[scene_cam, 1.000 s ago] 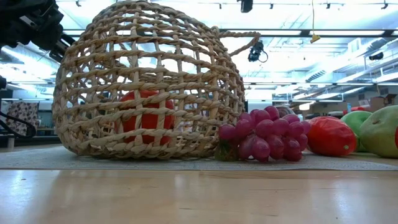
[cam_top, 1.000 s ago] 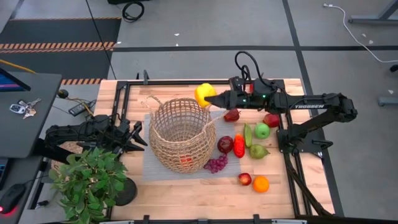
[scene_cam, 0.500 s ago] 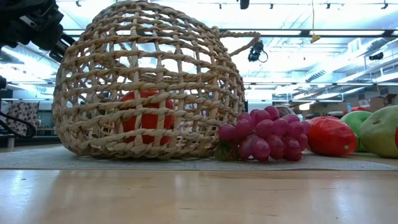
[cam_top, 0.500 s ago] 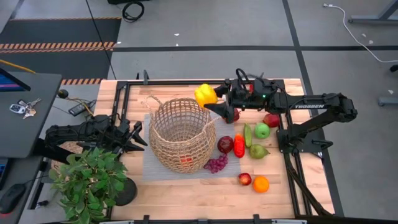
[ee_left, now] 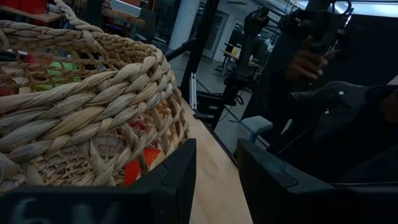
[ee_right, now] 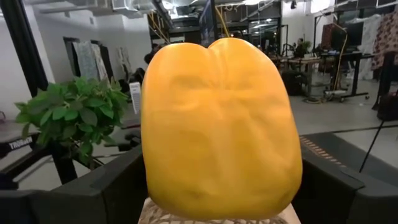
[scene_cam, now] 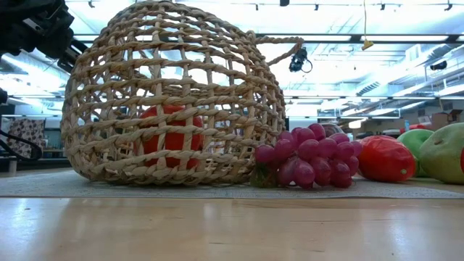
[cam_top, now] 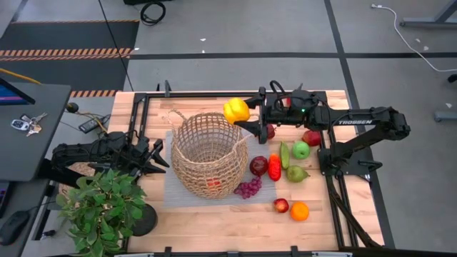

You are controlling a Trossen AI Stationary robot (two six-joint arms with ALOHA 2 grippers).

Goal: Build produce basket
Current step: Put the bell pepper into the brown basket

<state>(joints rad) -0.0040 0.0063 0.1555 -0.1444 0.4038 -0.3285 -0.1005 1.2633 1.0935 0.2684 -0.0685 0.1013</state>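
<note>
The right pincer (cam_top: pixel 241 114) is clamped on the glossy yellow toy pepper (cam_top: pixel 235 109), holding it just above the upper right rim of the round tan open-weave wicker basket (cam_top: pixel 207 151) mid-frame on the wooden counter (cam_top: pixel 214 221). An orange-red toy fruit (scene_cam: pixel 171 136) sits inside. The left pincer (cam_top: pixel 161 153) waits at the basket's left side, fingers (ee_left: pixel 168 180) slightly apart, holding nothing. Purple toy grapes (scene_cam: pixel 308 156) lie touching the basket's lower right.

I'm working in a robotics lab: my wooden table (cam_top: pixel 214 221) sits on a grey concrete floor (cam_top: pixel 235 36) with hazard-striped tape (cam_top: pixel 68 52) and loose cables (cam_top: pixel 151 11), while behind it stretch rows of ceiling strip lights (scene_cam: pixel 362 36), workbenches (ee_right: pixel 329 62) and metal frames (ee_left: pixel 202 43).
</note>
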